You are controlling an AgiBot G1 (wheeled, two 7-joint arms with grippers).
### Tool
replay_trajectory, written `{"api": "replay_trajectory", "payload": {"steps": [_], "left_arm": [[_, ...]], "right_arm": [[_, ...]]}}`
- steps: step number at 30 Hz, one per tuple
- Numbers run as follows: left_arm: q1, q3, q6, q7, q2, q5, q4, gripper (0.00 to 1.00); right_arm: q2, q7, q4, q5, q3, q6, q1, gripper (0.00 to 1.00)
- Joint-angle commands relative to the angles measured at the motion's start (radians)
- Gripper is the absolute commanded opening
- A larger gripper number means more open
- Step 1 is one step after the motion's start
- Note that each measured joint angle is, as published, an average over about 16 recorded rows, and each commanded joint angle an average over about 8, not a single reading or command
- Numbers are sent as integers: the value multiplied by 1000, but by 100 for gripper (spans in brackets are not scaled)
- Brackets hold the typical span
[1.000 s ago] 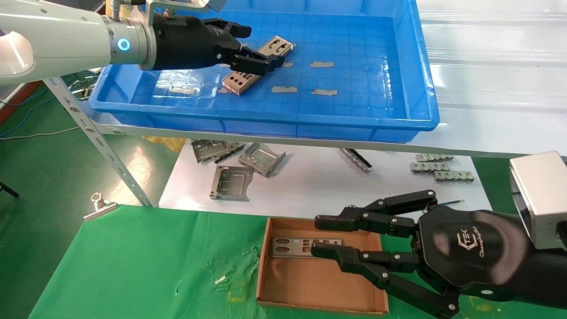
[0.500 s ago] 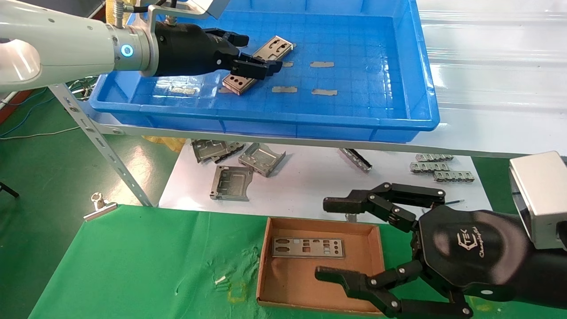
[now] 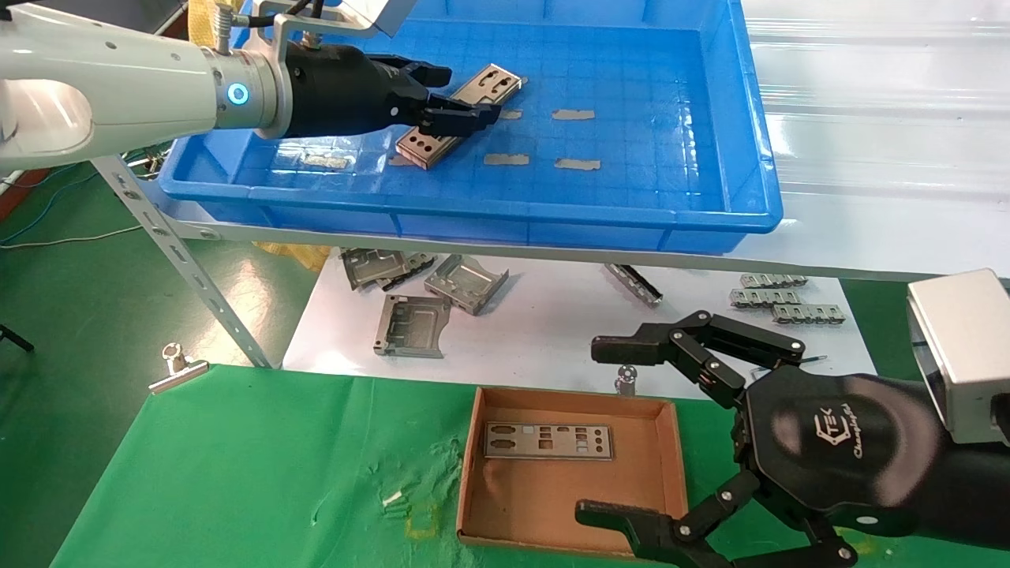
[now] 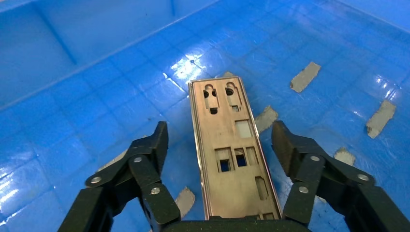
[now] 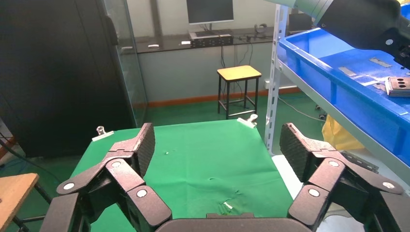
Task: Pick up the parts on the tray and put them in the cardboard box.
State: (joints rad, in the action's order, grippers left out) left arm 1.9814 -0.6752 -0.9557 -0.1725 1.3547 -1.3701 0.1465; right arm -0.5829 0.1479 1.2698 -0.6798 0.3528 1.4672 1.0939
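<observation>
Silver-grey parts: one [image 3: 548, 441] in the cardboard box [image 3: 671, 465], one [image 4: 232, 150] between the open left pincer's [image 4: 220, 140] fingers.

Left gripper [image 3: 461, 110] stretched forward from its white arm, fingers [image 4: 150, 145] spread apart, level and low. Right gripper [image 3: 623, 430] drawn back nearer the body, black fingers [image 3: 631, 347] splayed wide.

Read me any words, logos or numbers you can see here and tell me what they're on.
"TEK": white logo on the black body of the right gripper, head view.
Cursive white line under it: too blurred to read for certain.
Nothing readable on the tray, cardboard box or parts.
</observation>
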Motion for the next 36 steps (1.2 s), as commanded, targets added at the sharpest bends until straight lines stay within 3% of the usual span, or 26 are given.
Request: {"api": "replay_trajectory", "payload": {"steps": [1,20,21,22,29,36], "left_arm": [[-4,-4,5,-4,0,2,6,0],[-10,-37,32,-6,-3,37,26,0],[-9,-39,31,-6,-3,38,26,3],[-9,-40,30,-5,-3,39,25,13],[-5,-50,18,3,-5,50,20,97],[-1,-57,11,10,-5,62,16,100]], "right_arm": [[0,0,0,0,0,0,0,100],[0,0,0,0,0,0,0,100],[0,0,0,0,0,0,0,100],[0,0,0,0,0,0,0,100],[0,0,0,0,0,0,0,100],[0,0,0,0,1,0,0,100]]}}
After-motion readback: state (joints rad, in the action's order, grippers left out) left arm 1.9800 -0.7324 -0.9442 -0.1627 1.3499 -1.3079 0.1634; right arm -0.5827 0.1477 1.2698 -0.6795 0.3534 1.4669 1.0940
